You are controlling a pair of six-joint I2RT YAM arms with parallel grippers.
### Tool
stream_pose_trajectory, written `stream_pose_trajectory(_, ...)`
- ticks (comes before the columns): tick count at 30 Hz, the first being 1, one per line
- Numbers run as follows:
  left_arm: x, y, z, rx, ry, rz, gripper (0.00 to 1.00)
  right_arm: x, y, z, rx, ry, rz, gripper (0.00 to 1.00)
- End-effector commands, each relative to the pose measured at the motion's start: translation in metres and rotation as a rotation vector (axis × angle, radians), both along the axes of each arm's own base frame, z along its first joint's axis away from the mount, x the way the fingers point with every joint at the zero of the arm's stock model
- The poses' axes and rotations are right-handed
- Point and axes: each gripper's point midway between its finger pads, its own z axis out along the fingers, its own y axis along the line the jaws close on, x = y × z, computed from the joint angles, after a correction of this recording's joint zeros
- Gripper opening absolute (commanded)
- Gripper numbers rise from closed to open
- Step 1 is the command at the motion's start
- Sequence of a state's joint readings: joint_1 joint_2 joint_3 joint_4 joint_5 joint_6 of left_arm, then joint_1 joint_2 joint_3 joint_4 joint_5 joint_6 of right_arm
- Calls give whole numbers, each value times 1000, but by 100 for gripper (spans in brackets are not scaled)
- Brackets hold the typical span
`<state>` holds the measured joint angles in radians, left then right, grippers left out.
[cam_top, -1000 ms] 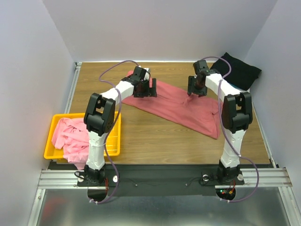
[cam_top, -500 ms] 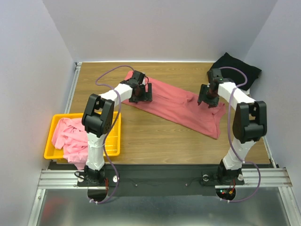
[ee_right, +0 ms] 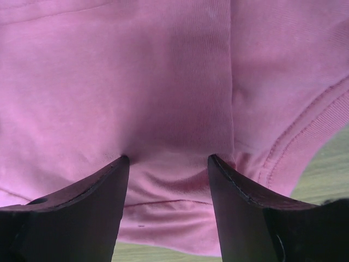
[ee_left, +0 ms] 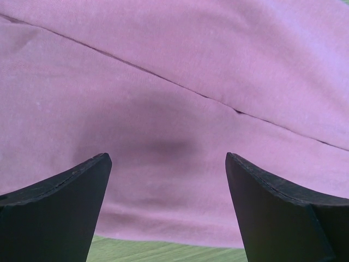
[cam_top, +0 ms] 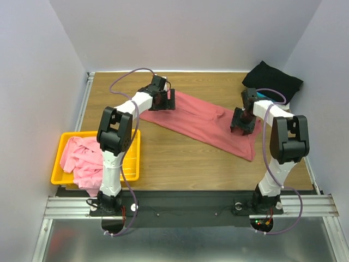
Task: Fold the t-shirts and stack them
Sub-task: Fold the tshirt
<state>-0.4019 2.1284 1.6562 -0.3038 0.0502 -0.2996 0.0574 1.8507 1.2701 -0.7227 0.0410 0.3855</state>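
Lena: Since a second ago the right gripper (cam_top: 241,124) has been swinging away from the far middle of the dusty-red t-shirt (cam_top: 202,121) and is now sitting over its right end, nearer us. The left gripper (cam_top: 166,102) has been edging back to the far left end.

Ravi: What should I be worrying about from here?

Lena: I'm thinking about uneven grabs. The left jaws are standing wide open just above flat cloth, with nothing between them. If they are closing without pressing down first, they may be catching air. The right jaws are standing partway apart, tips digging into the cloth so it is puckering around them, and nothing is looking clamped yet. That pucker may be hiding two layers, so a lift could be dragging the whole shirt instead of one edge.

Ravi: And where is the shirt lying relative to the jaws?

Lena: It is stretching slantwise across the table (cam_top: 180,158), far left to near right, lying under both grippers. Under the left one a seam (ee_left: 163,82) is running across beyond the fingertips. Under the right one a ribbed edge (ee_right: 297,136) is curving just right of the right finger.

Ravi: The others?

Lena: The black t-shirt (cam_top: 274,82) is lying in the far right corner, well apart. The light pink t-shirt (cam_top: 82,158) is spilling over the yellow basket (cam_top: 56,176) at near left.
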Motion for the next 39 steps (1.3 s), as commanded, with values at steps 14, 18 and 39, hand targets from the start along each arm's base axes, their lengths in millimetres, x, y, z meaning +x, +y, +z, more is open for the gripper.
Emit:
stream_pose_trajectory(14, -30, 53, -56, 140, 125, 110, 98, 67, -1, -30, 21, -10, 22, 66)
stream_pose_trajectory(18, -45, 65, -57, 143, 150, 173, 98, 88, 0, -38, 21, -20, 37, 66)
stream_pose_trajectory(39, 1, 52, 50, 93, -24, 137, 99, 245, 52, 42, 269, -400, 133, 72)
